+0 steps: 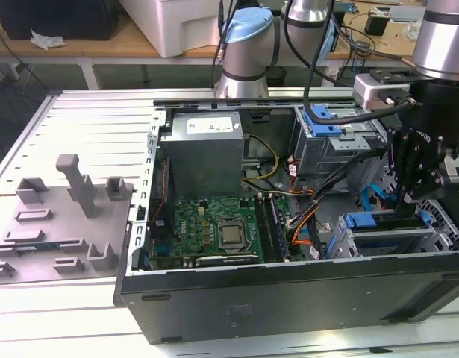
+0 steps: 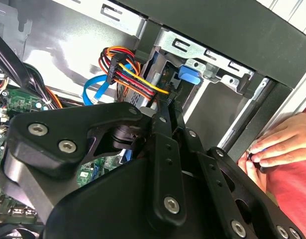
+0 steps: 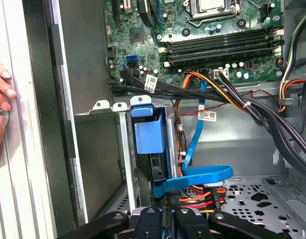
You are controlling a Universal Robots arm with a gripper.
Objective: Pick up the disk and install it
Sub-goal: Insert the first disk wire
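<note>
Exterior view: you see the gripper low in the computer case, just above the drive cage. Its finger opening is very small. The disk stands on edge inside that cage, cables crowding alongside.

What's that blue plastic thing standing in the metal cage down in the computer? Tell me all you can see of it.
It is the blue carrier of the disk, plastic by the look, standing upright in a slot of the grey metal drive cage, near the corner of the open computer case. A blue tab sits at its top, a dark body below. A flat blue cable loops beside it. The gripper hangs just above.
</note>
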